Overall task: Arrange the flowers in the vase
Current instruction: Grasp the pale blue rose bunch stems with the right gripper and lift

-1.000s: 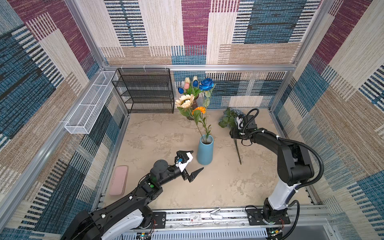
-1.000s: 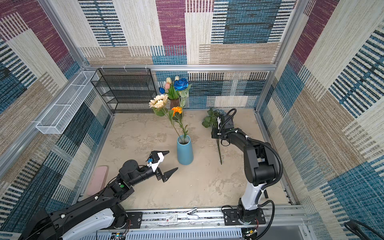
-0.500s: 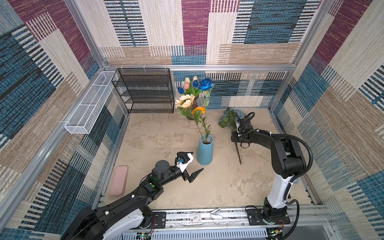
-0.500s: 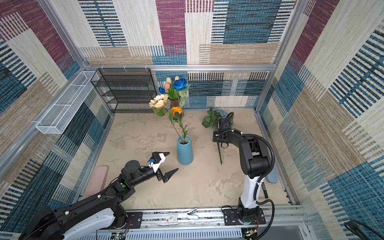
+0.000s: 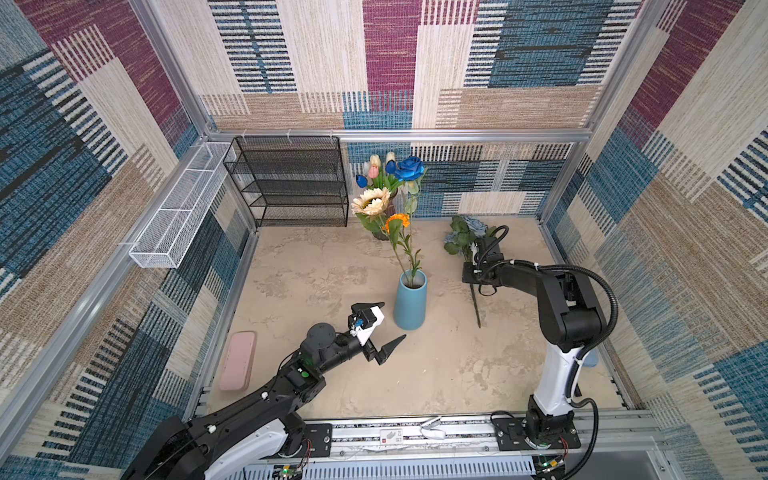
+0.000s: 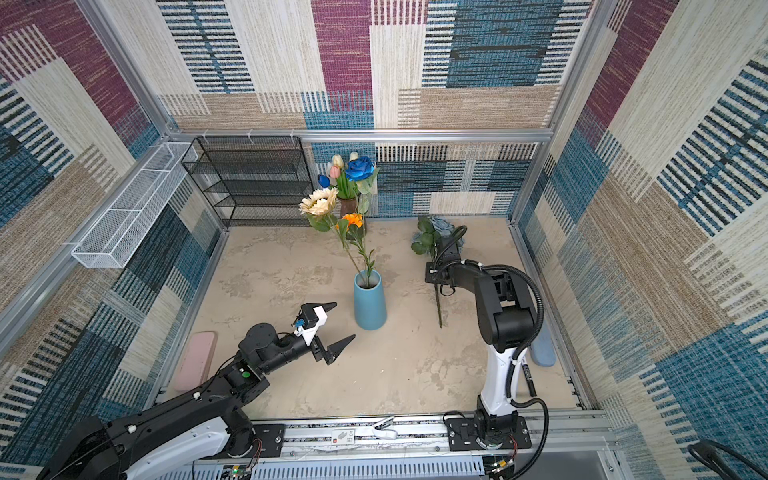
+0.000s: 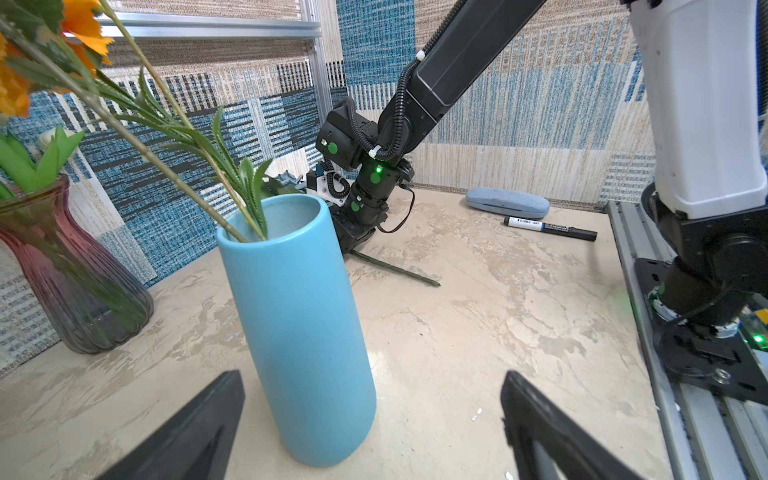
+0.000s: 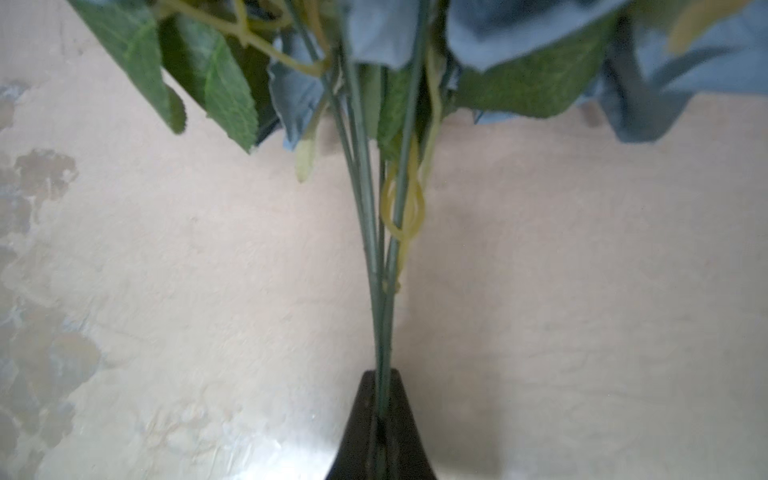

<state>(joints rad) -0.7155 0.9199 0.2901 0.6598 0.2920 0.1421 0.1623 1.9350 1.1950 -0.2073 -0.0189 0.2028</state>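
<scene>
- Right gripper (image 8: pixel 380 411) is clamped tight on the stems of the dusty-blue roses (image 8: pixel 519 33), whose blooms lie on the table (image 8: pixel 582 291) ahead of it.
- Left gripper (image 5: pixel 392 320) gapes wide, empty; the blue vase (image 5: pixel 410 305) stands just ahead.

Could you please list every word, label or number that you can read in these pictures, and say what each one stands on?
No text can be read anywhere.
Marker: its blue and white label is too blurred to read.
Sticker on the front rail: its print is too small to read.
</scene>
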